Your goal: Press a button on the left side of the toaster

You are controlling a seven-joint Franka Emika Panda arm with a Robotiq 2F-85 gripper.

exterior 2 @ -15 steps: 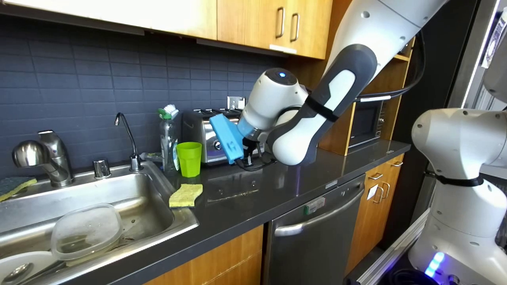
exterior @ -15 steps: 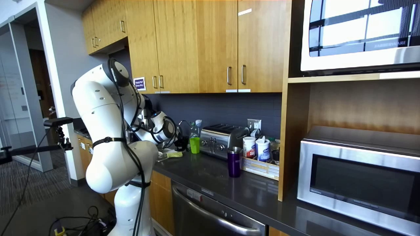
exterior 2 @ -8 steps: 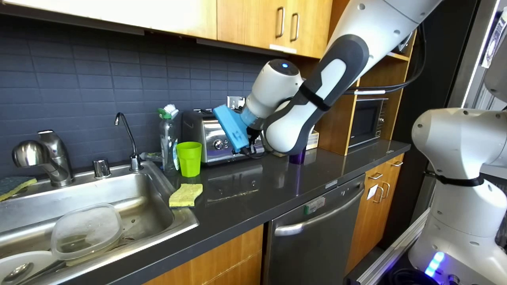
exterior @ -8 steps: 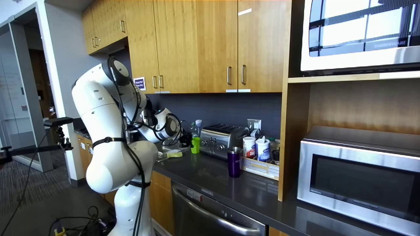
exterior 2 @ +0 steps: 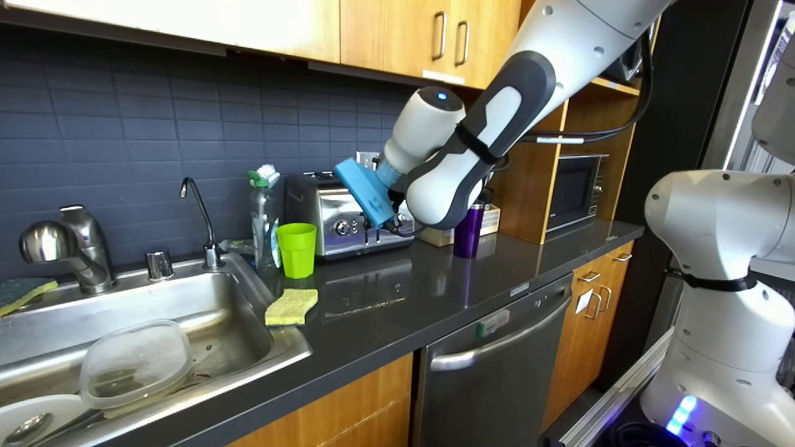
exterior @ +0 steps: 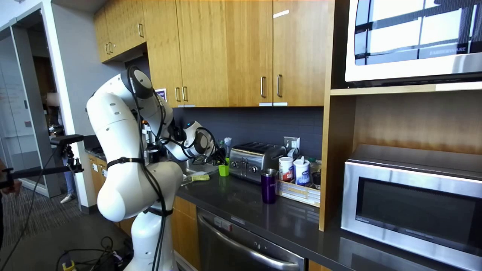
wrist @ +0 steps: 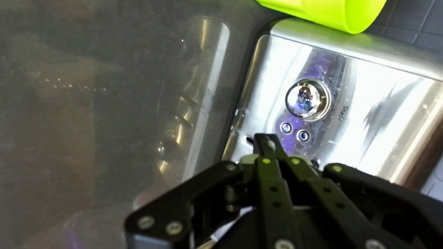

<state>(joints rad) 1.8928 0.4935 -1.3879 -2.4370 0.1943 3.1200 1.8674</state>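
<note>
Silver metal is filling much of the right half of the wrist view, where the toaster [wrist: 360, 97] is presenting its front panel, with a dial [wrist: 307, 99] gleaming right of centre and two small round buttons [wrist: 286, 128] sitting just below the dial in the frame. In both exterior views the toaster is standing near the middle of the frame on the dark counter [exterior 2: 379, 320]; a green cup [wrist: 318, 12], showing at the upper edge of the wrist view, is standing just beside it. That cup end is probably forming the toaster's left, so these buttons are likely the target; which of the two, I am not able to tell.

Low in the middle of the wrist view, the pincer [wrist: 270, 144] is pointing at the panel, clenched, with nothing showing between its tips. The tips are appearing just left of and below the buttons in the frame; whether they are touching the metal is not showing.

Aiming is, I am judging, the step in hand, with the press not yet happening. The next move is probably calling for a slight shift towards the upper right of the wrist view, then a straight, gentle push on one button, clearing the dial.
</note>
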